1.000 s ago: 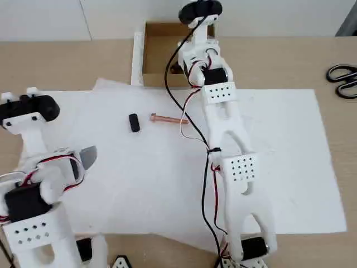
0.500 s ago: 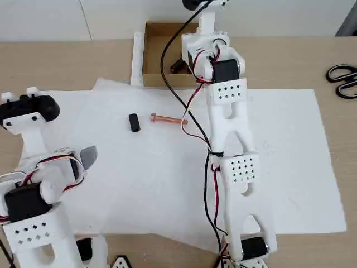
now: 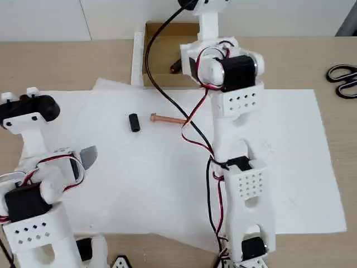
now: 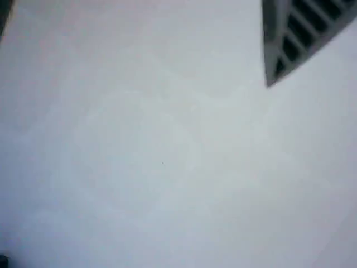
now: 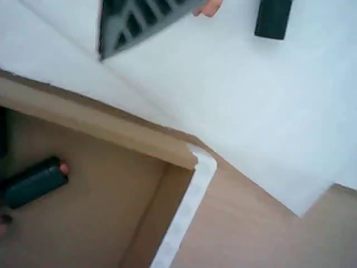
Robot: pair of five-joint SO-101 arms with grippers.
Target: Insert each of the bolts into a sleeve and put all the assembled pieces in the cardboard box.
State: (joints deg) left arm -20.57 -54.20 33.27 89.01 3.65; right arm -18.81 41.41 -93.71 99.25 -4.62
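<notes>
Right end effector (image 5: 131,25), grip state unclear, hangs at the cardboard box (image 5: 111,135) containing a black cylindrical sleeve (image 5: 33,181).

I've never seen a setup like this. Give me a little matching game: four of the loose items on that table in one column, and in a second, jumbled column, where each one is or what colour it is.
Things
1. bolt
2. loose sleeve
3. assembled piece
4. scissors

Descriptions
A. on the bare table, off the white paper
B. black, lying on the white paper
C. inside the cardboard box
D. copper-coloured, lying on the white paper

Pairs: 1-D, 2-B, 3-C, 4-A.
</notes>
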